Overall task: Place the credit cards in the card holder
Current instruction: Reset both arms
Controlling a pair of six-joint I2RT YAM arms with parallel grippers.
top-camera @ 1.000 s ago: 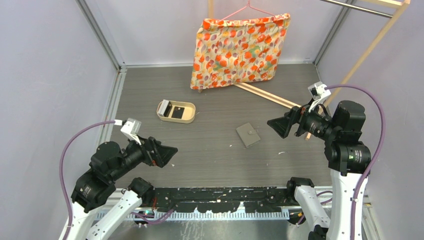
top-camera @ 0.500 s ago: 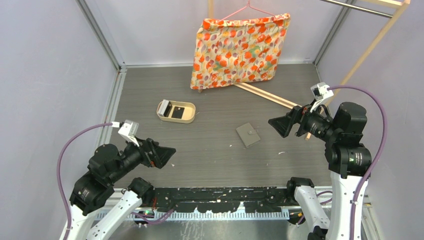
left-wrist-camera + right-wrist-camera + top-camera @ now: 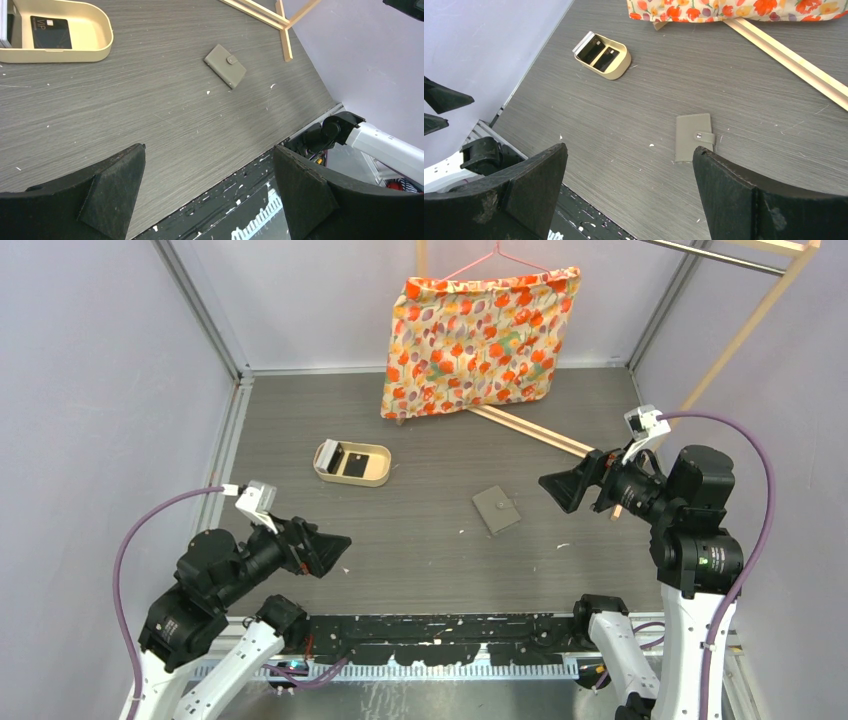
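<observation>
right gripper (image 3: pixel 628 150): jaws wide, empty | card holder (image 3: pixel 694 137): closed, flat on worktop (image 3: pixel 649 95) | tan tray (image 3: pixel 620 69): well apart, left of centre, credit cards (image 3: pixel 607 57) inside

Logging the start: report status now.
Left gripper, right gripper open, empty. Card holder snapped shut, mid-table. Cards in tan tray. Nothing blocking the holder.

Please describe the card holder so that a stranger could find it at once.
Start from the flowered cloth hanging at the back of the table. Toward the near edge, slightly right of centre, the card holder lies flat and closed. It is grey and oblong with a snap tab, unlike the tan oval tray to its left.
</observation>
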